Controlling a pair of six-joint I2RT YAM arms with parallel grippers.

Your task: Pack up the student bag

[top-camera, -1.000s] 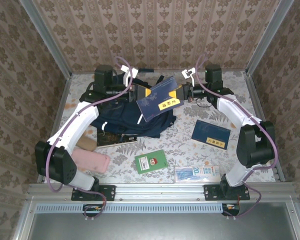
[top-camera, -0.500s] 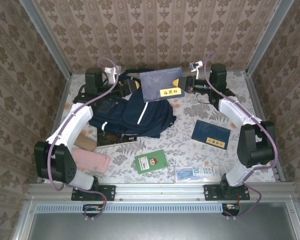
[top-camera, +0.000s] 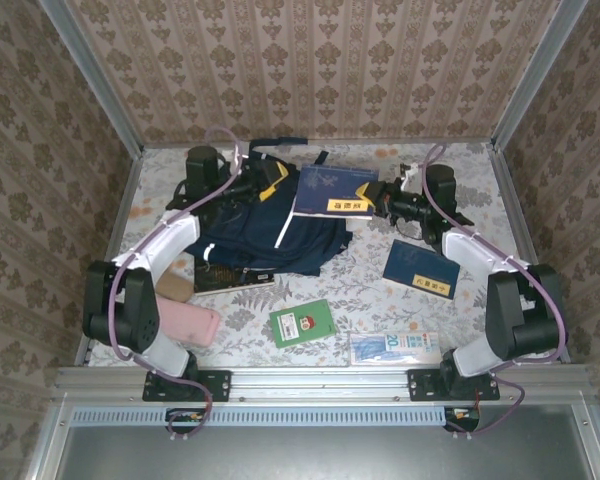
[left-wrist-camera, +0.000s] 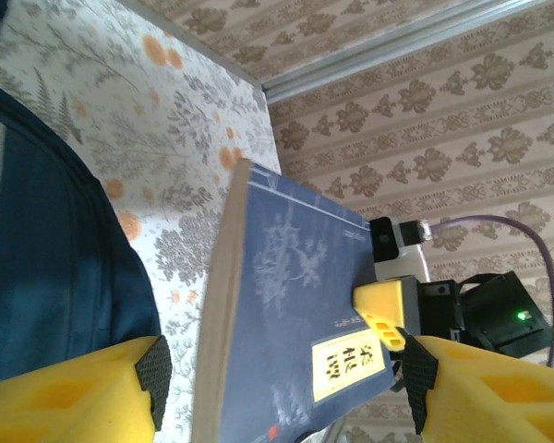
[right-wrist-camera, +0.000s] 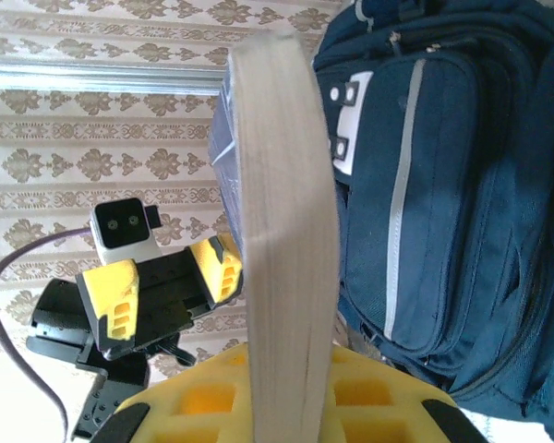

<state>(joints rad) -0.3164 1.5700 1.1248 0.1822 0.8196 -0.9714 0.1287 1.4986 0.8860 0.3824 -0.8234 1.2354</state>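
Your right tool (top-camera: pixel 382 198) is clamped on a blue book (top-camera: pixel 332 192). Your left tool (top-camera: pixel 268 180) stands apart beside it. The bag (top-camera: pixel 265 240) slumps on the desk (top-camera: pixel 370 290) beneath the left tool. It looks soft and limp, so pinch the opening's hem, not loose cloth.

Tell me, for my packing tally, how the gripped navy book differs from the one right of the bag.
The gripped book is clamped in the right gripper at the student bag; the loose book lies flat, untouched, on the table. Both are navy with yellow labels.
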